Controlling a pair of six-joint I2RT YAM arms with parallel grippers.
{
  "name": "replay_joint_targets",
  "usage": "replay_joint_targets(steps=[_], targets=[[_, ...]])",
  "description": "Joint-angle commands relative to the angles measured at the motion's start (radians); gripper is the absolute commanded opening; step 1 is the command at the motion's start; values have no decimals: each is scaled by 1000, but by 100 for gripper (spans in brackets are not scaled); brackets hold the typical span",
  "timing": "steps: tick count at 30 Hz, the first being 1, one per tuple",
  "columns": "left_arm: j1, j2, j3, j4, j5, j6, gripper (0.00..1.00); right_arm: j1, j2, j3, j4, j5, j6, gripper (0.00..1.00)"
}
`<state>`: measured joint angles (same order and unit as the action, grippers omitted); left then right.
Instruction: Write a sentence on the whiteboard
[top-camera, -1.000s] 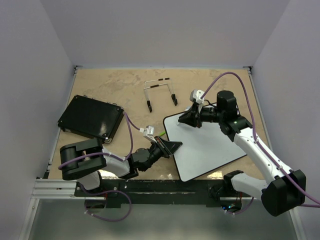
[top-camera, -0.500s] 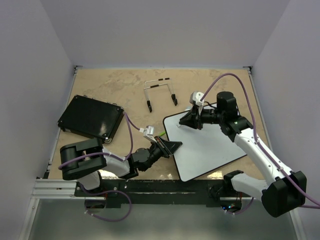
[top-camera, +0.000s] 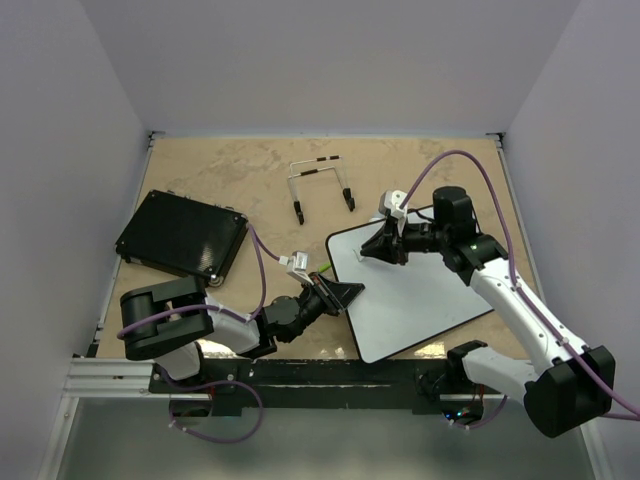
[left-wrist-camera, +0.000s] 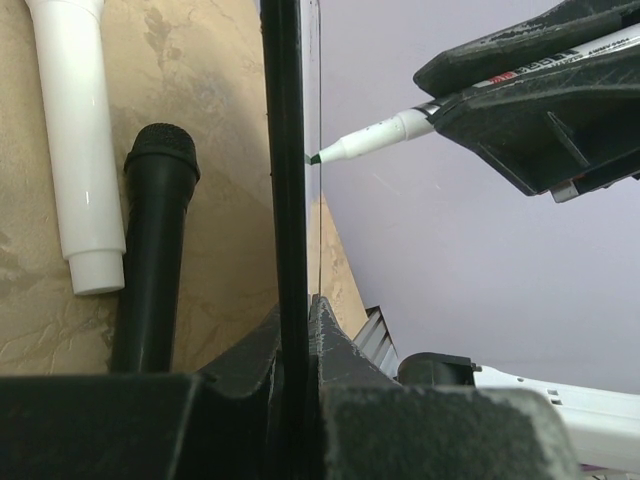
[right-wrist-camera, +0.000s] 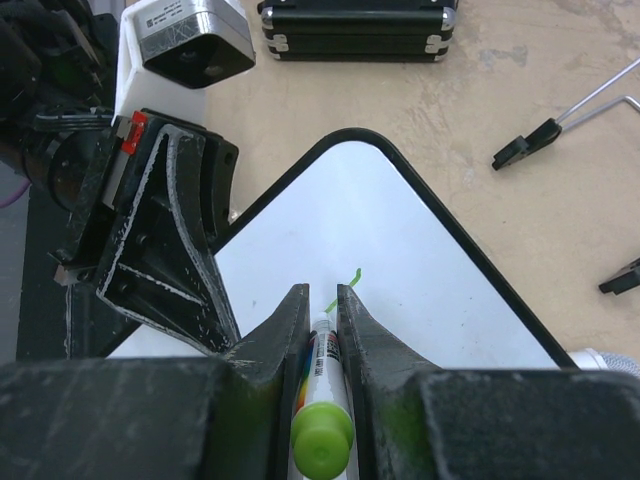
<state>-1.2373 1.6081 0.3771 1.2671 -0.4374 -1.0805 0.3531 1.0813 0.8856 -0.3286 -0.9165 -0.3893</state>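
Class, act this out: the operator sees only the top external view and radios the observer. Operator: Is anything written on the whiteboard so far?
Observer: Yes. The right wrist view shows one short green stroke on the whiteboard, just ahead of the marker.
Operator: How is the marker held?
Observer: The right gripper is shut on its barrel, with the green end cap toward the camera.
Operator: And the left arm?
Observer: In the left wrist view, the left gripper is clamped on the board's black frame, seen edge-on.
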Motion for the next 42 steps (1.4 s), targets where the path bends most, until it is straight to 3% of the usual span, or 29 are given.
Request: replay_joint_targets(steps=[1,20,42], targets=[[-4,3,5,179,28,83,0,-2,-17,-7,-44,-27,-46,0],[-2,-4,9,169,31,93,0,0,-14,13,-139,4,-118,0],[-2,-7,-1,176,29,90,0,-6,-18,70,-44,70,-45,0]])
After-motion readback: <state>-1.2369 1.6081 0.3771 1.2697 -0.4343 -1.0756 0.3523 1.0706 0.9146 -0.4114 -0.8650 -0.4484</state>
